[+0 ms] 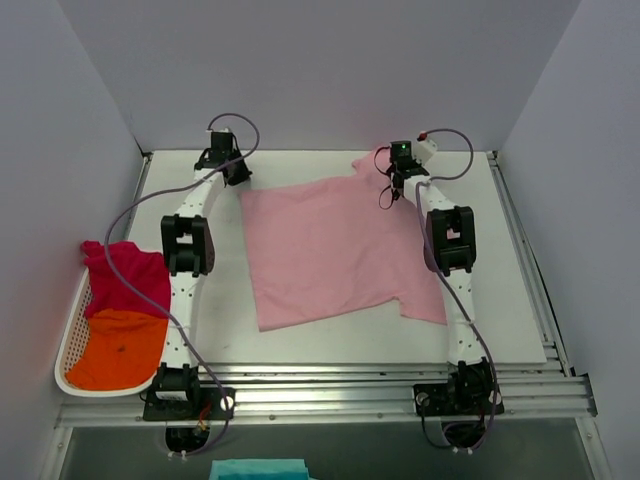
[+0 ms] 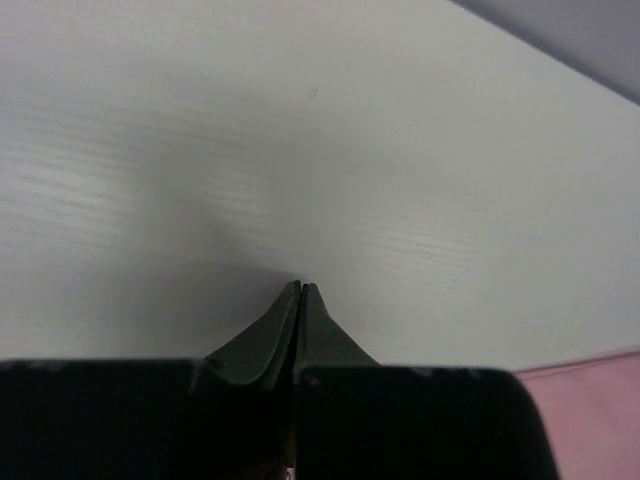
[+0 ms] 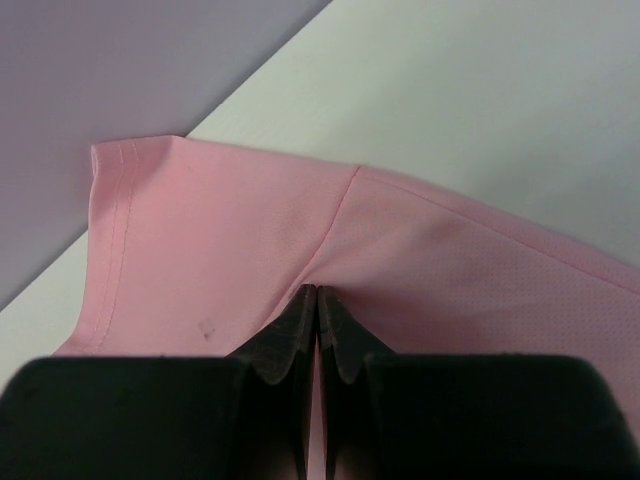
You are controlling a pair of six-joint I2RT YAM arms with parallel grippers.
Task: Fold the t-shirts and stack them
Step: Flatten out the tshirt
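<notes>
Pale grey-lilac walls close in a white counter (image 1: 520, 300), and the plain light pink short-sleeved cloth t-shirt (image 1: 335, 250) lies spread flat in the middle of it. It is turned sideways. Both sleeves are on the right side, one far and one near, and the straight hem is on the left, so its long axis runs left to right across the counter with a slight tilt.

At the left edge a white perforated plastic basket (image 1: 65, 370) holds the magenta-red cloth shirt (image 1: 125, 275) and, nearer the arm bases, the orange cloth shirt (image 1: 120, 350), both crumpled.

The left tool (image 1: 225, 160) sits at the far left corner of the pink shirt, by the hem. In its wrist view the left tool (image 2: 301, 288) has its fingers pressed together over bare counter, with pink cloth only at the lower right. I cannot tell whether any cloth is caught.

The right tool (image 1: 398, 178) sits at the far right, by the far sleeve. In its own view the right tool (image 3: 317, 292) is also pressed together, its tips on the seam where the sleeve joins the body. Whether it is pinching a fold cannot be told.

Each arm is nearest its own end of the far long edge, and the body of the shirt lies toward the bases from both. The likely next move is to bring that edge nearward, folding the shirt along its length.
</notes>
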